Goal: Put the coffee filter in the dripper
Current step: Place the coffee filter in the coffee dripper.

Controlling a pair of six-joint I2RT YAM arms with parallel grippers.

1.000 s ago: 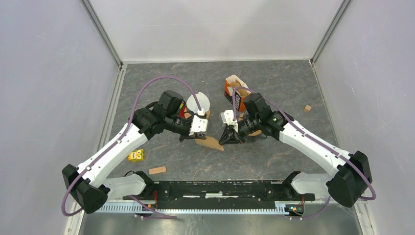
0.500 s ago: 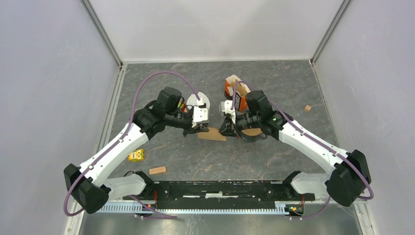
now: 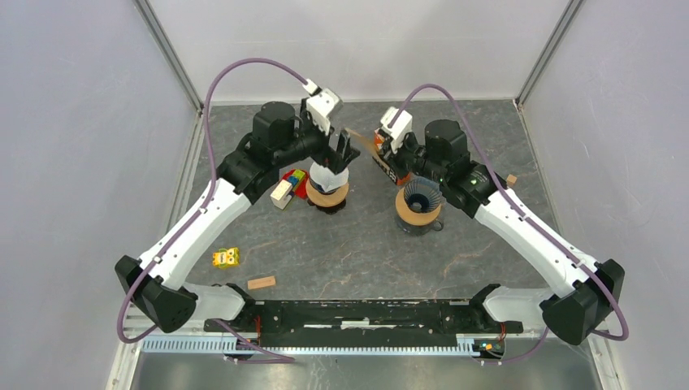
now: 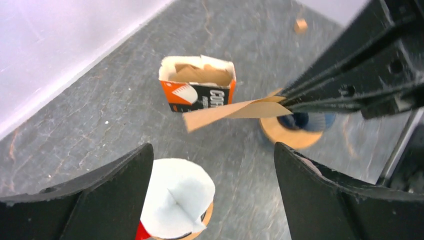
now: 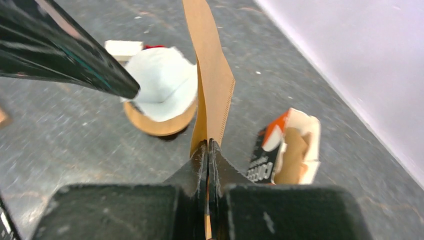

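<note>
While the right gripper (image 5: 207,146) pinches it, the coffee filter (image 5: 215,75) shows as a flat, folded piece of brown unbleached paper, wider away from the grip, with a fine crimped seam down one edge. Its narrow end sits tight between the two right fingers (image 5: 192,165), which are pressed flat on the paper with no gap showing, and the rest of the sheet stands free beyond the fingertips. Seen from the left wrist, the sheet juts out edge-on from those black fingertips, its two layers parting slightly near the pinch, and it hangs in the air above the table (image 3: 341,244). The left gripper (image 4: 212,149) is spread wide and holds nothing; the filter lies beyond its fingertips, over the gap between them, touching neither. In the right wrist view one left finger (image 5: 75,55) ends just beside the sheet but apart from it. Down on the table stand two drippers, each with a wooden collar: the blue dripper (image 3: 420,197), its pleated inside showing, and the white-lined dripper (image 3: 327,180), which carries a white paper. The orange filter box (image 4: 197,92) stands with its top open, brown papers in it. From above, the held sheet sits between the white-lined dripper and the box
</note>
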